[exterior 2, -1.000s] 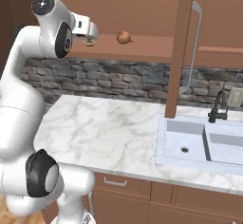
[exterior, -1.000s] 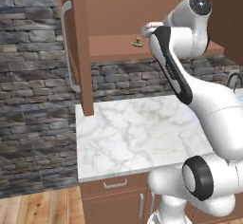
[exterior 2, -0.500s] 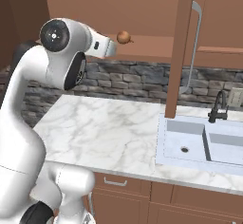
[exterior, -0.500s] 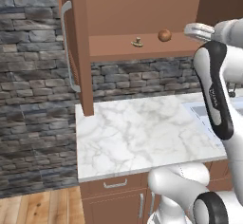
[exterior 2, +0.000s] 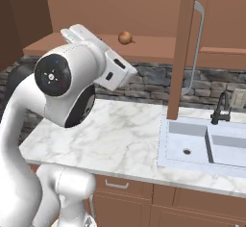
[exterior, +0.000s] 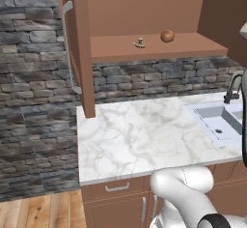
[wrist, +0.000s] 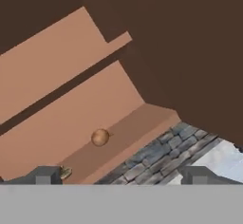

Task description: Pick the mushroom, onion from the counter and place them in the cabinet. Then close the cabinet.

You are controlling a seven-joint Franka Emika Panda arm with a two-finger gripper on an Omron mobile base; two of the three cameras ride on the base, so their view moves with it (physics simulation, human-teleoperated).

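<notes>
The mushroom (exterior: 140, 42) and the onion (exterior: 167, 35) both rest on the bottom shelf of the cabinet (exterior: 159, 9), back from the shelf's front edge and a little apart, the mushroom on the left as the left base view sees it. In the right base view the onion (exterior 2: 125, 38) sits on that shelf just behind the arm's wrist. Both cabinet doors stand open: the left door (exterior: 79, 48) juts out over the left end of the table (exterior: 135, 135), and the right door (exterior 2: 185, 48) hangs above the sink (exterior 2: 206, 146). The tool (wrist: 121, 174) holds nothing, its fingertips (wrist: 43, 174) set wide apart. From the hand view the onion (wrist: 99, 137) lies ahead on the shelf, with the mushroom (wrist: 65, 172) beside the left fingertip.
</notes>
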